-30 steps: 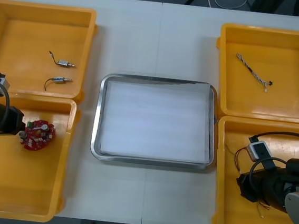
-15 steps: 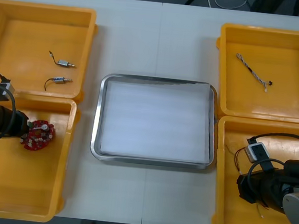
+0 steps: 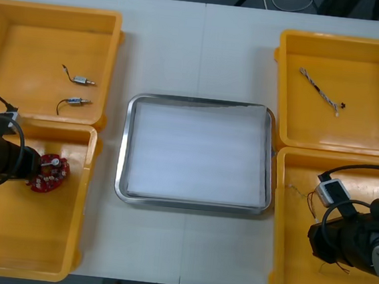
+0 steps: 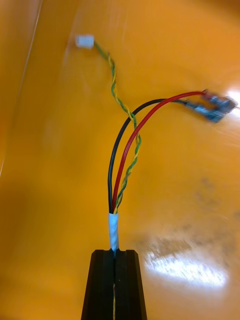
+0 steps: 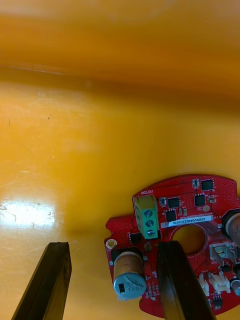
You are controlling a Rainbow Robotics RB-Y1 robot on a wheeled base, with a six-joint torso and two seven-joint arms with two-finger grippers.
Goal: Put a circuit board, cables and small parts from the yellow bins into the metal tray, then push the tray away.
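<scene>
In the near right yellow bin (image 3: 298,273), my right gripper (image 4: 115,262) is shut on the white-taped middle of a cable bundle (image 4: 125,150). The bundle has red, black and twisted yellow-green wires that fan out beyond the fingertips. In the front view the right arm (image 3: 344,241) covers most of it, and thin wires (image 3: 303,193) show beside the arm. In the near left bin (image 3: 19,233), my left gripper (image 5: 112,280) stands open at the round red circuit board (image 5: 200,210) (image 3: 52,171). One finger (image 5: 177,280) lies over the board, whose edge sits between the fingers.
The metal tray (image 3: 200,103), white inside, sits between the bins. The far left bin (image 3: 25,39) holds two small metal parts (image 3: 81,80) (image 3: 78,102). The far right bin (image 3: 377,73) holds a twisted blue and white cable (image 3: 320,92).
My right gripper has shut on the cable bundle and lifted a little. My left gripper has come down until its fingers reach the circuit board.
</scene>
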